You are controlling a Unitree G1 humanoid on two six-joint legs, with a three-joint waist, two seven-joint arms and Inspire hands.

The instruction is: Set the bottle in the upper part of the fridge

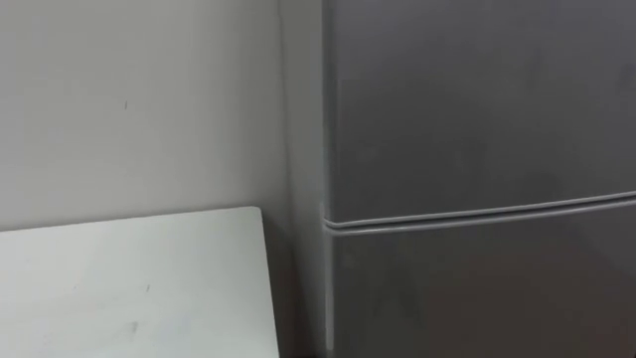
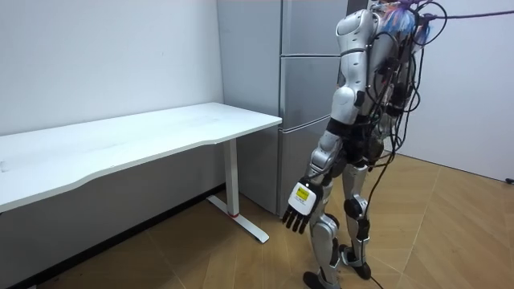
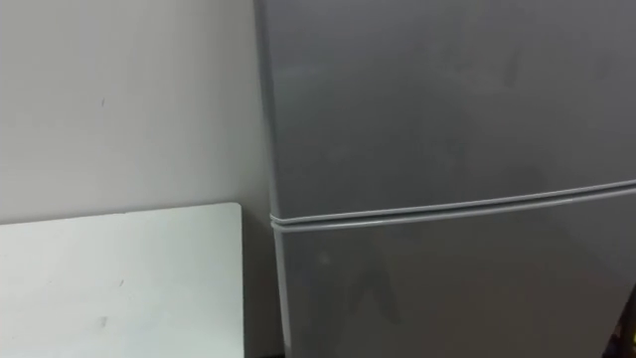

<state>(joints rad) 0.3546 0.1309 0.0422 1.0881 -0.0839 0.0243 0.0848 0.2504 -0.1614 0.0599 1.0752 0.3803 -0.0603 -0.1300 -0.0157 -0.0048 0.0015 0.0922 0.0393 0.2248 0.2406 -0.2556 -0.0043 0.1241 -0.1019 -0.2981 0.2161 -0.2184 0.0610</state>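
presently the left hand hangs loose and released before the closed grey fridge.

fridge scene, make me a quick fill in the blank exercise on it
1. The doors of the fridge are all ____.
2. In the eye views the white table stands to the fridge's ____.
3. In the room view the robot's left hand hangs at its side with straight fingers, holding ____.

Missing words: shut; left; nothing
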